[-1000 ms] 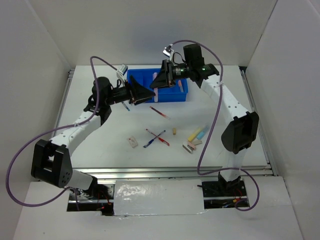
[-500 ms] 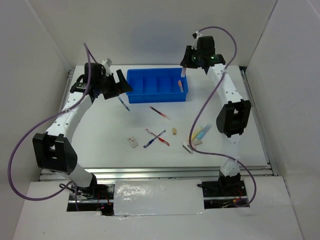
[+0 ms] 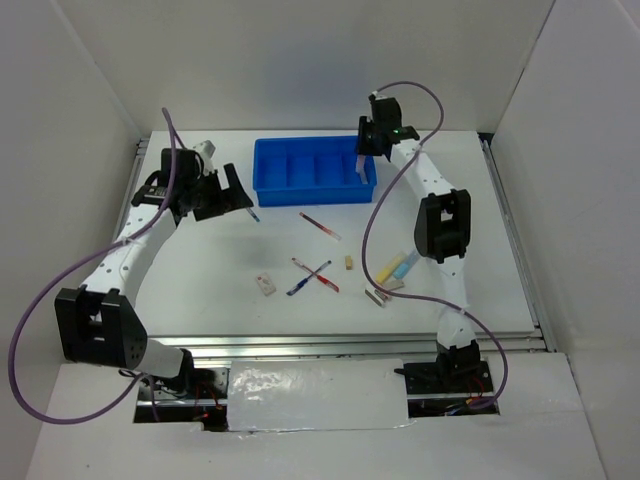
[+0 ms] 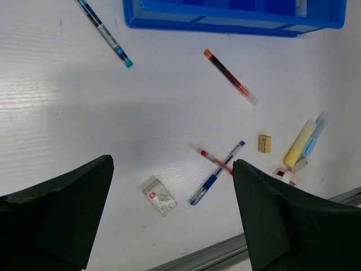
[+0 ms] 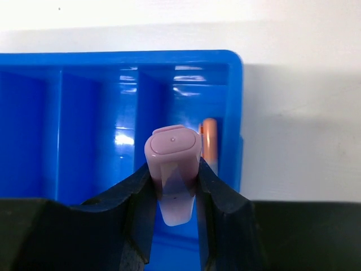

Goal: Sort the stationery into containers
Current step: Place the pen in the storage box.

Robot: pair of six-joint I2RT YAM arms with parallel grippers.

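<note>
The blue tray [image 3: 264, 168] stands at the back centre. My right gripper [image 3: 362, 152] is shut on a pink marker [image 5: 174, 161] and holds it upright over the tray's right-end compartment [image 5: 236, 101], where an orange marker [image 5: 209, 141] lies. My left gripper [image 3: 236, 197] is open and empty, left of the tray; it also shows in the left wrist view [image 4: 172, 164]. Loose on the table are a teal pen [image 4: 104, 31], a red pen [image 4: 230, 76], crossed red and blue pens [image 4: 217, 172], an eraser [image 4: 159, 196], a tan piece [image 4: 264, 143], and a yellow marker [image 4: 299, 144] beside a light blue one [image 4: 315, 135].
Small eraser blocks [image 3: 380, 294] lie below the yellow marker at the right. White walls enclose the table on the left, back and right. A metal rail [image 3: 340, 345] runs along the near edge.
My right gripper has moved right and back with the pink marker, to above the tray's right end. My left gripper has drawn back left, away from the tray's front.
</note>
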